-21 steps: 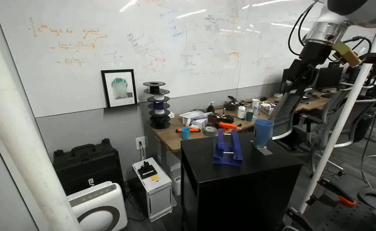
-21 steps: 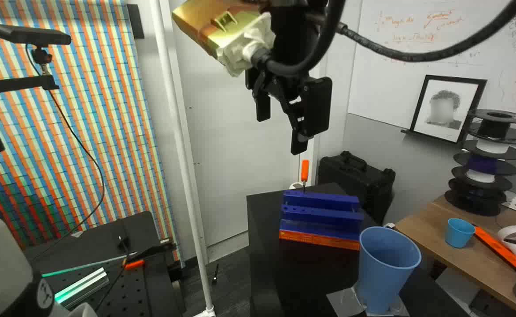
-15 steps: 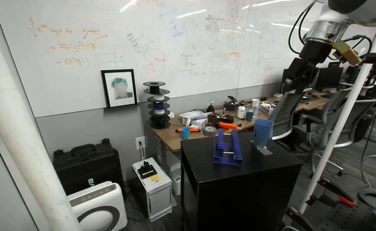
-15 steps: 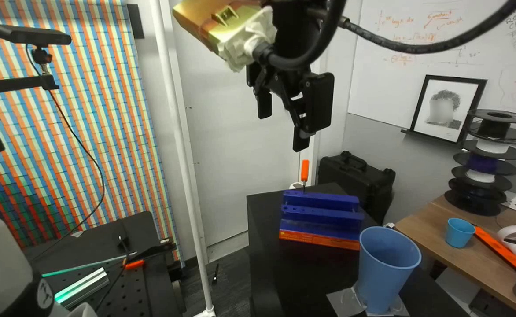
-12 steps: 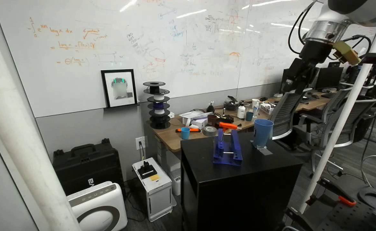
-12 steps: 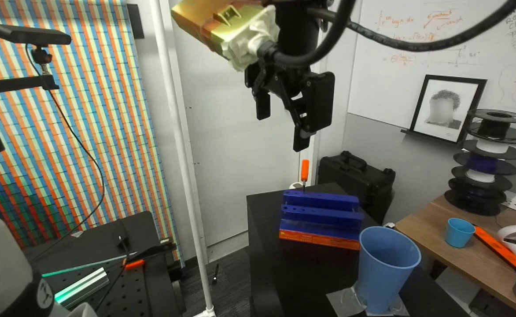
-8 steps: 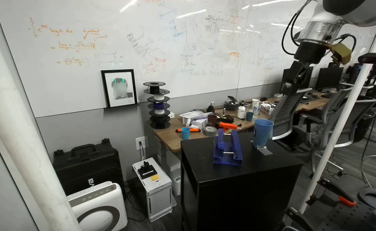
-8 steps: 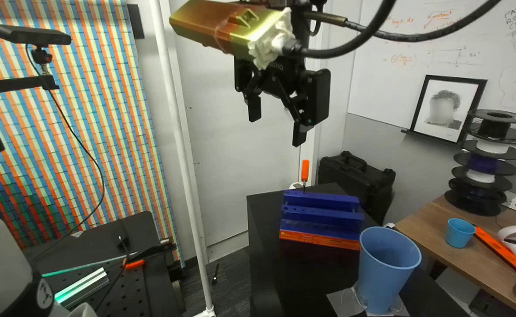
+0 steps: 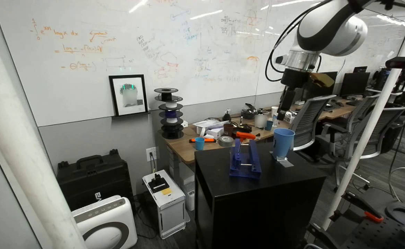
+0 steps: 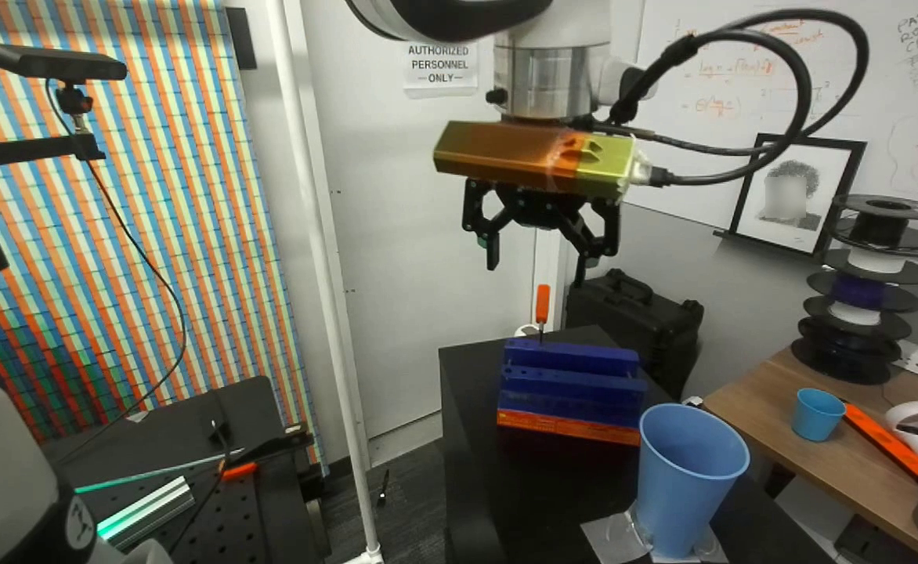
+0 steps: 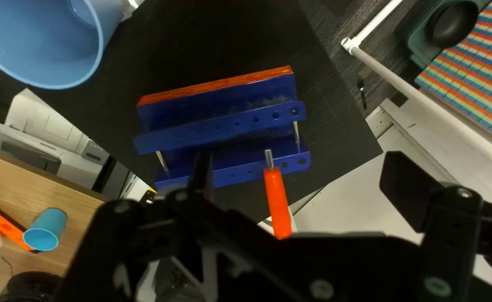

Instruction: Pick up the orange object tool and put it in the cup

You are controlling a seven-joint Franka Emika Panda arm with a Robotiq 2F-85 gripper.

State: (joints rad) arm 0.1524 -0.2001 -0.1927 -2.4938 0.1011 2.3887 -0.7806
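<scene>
The orange-handled tool (image 9: pixel 246 135) stands upright with its metal shaft in the dark blue rack (image 9: pixel 245 169), handle on top. It also shows in an exterior view (image 10: pixel 543 304) and in the wrist view (image 11: pixel 277 203). The light-blue cup (image 10: pixel 686 486) stands upright on the same black cabinet, taped at its base; it shows at the top left of the wrist view (image 11: pixel 53 46). My gripper (image 10: pixel 537 262) is open, empty and pointing down, higher than the tool. In the wrist view the handle appears between the spread fingers (image 11: pixel 304 180), nearer the left one, not touched.
The black cabinet (image 9: pixel 219 183) bears rack and cup. A wooden desk (image 10: pixel 764 392) behind holds a small blue cup (image 10: pixel 818 413), tape and clutter. A white pole (image 10: pixel 326 290), a black perforated table (image 10: pixel 224 517) and a black case (image 10: pixel 639 313) stand around.
My arm has moved left and down in an exterior view, towards the rack. The gripper has turned, so its fingers now spread sideways in an exterior view. Tool, rack and cup have not moved.
</scene>
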